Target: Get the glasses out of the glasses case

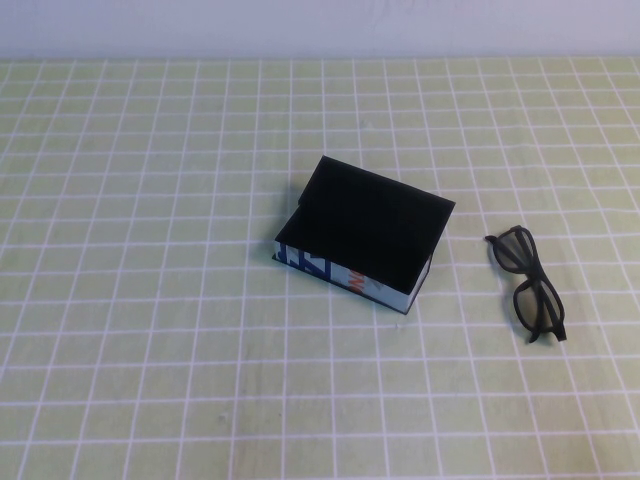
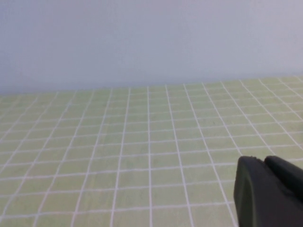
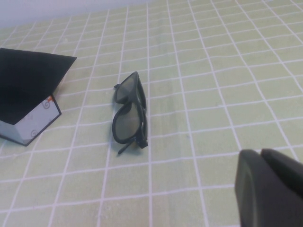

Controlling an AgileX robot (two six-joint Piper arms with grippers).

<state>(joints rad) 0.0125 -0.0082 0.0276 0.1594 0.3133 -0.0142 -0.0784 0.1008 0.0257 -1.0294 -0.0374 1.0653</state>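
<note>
The glasses case (image 1: 365,235) is a black box with a flat black lid over it and a white side with blue and red-orange print; it sits at the table's middle. The black glasses (image 1: 528,283) lie folded on the cloth to the right of the case, outside it and apart from it. Both show in the right wrist view, the glasses (image 3: 130,113) and a corner of the case (image 3: 28,94). My right gripper (image 3: 260,153) is shut and empty, some way from the glasses. My left gripper (image 2: 264,161) is shut and empty over bare cloth. Neither arm shows in the high view.
A yellow-green cloth with a white grid (image 1: 150,300) covers the table. A pale wall (image 1: 320,25) runs along the far edge.
</note>
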